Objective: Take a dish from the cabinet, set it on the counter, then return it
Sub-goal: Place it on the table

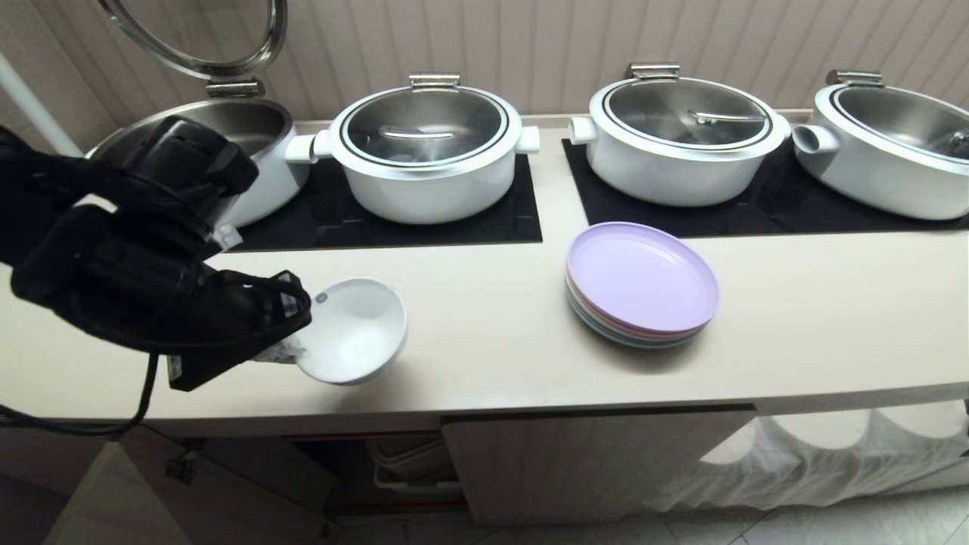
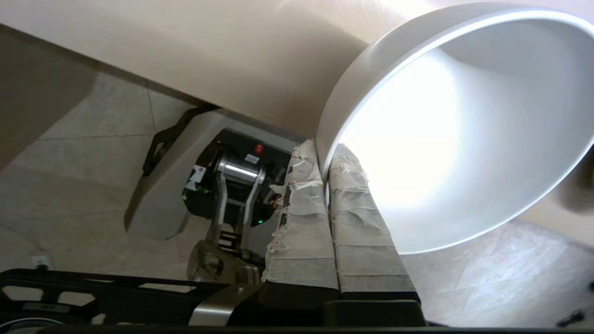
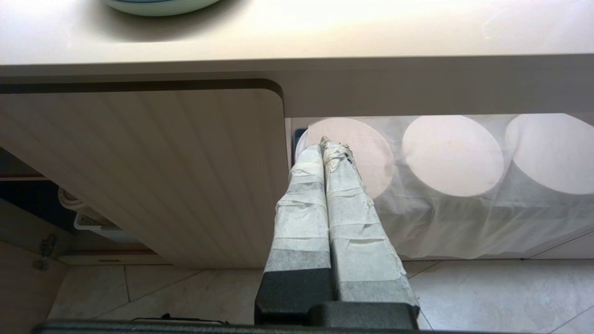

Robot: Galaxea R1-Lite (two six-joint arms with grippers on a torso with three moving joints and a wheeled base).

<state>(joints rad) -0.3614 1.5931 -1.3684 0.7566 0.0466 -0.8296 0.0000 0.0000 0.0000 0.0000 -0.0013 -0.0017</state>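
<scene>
Left tool [image 2: 325, 160] | clamped on dish [image 1: 356, 329] rim (bowl tilted) | dish right of tool, over counter [image 1: 492, 341]

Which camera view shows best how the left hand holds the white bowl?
The left wrist view: both taped fingers pinch the rim of the bowl, one inside, one outside. In the head view the left hand partly hides this grip. The right wrist view shows no bowl.

White bowl [image 1: 356, 333] tilted, rim pinched, above cream counter [image 1: 492, 341] front edge.
</scene>
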